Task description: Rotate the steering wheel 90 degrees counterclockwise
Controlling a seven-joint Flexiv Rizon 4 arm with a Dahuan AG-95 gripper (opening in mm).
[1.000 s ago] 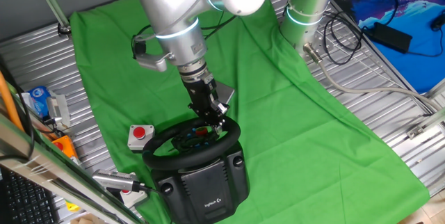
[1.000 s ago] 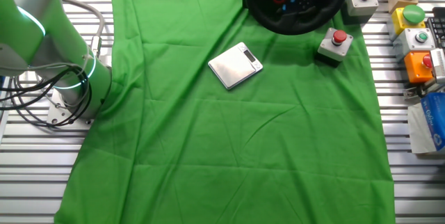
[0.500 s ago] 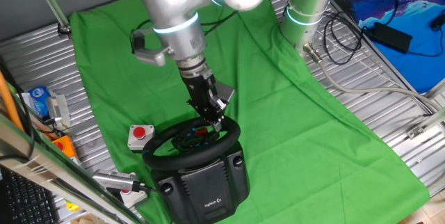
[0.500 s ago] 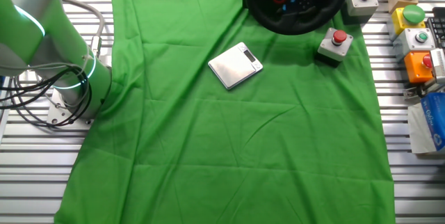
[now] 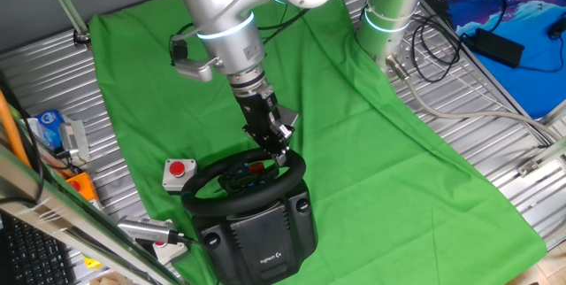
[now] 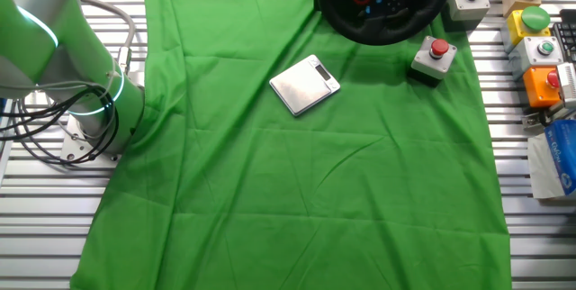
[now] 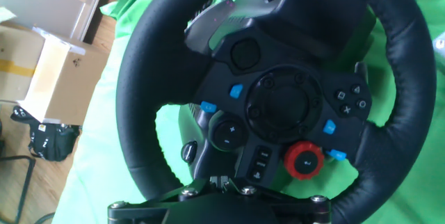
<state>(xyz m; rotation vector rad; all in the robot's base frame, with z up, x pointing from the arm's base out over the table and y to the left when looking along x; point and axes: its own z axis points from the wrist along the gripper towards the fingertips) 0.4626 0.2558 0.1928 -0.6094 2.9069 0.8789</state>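
Directly below gripper (image 5: pixel 281 154): steering wheel (image 5: pixel 243 179).

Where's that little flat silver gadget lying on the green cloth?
In the other fixed view, the silver gadget lies flat on the green cloth, just below-left of the steering wheel.

Steering wheel (image 5: pixel 243 179) on cloth (image 5: pixel 371 143), button box (image 5: pixel 178 172) just left, scale (image 6: pixel 304 84) behind it

bright, even light from above; my hand view is soft and close, the steering wheel (image 7: pixel 278 106) rim slightly blurred.
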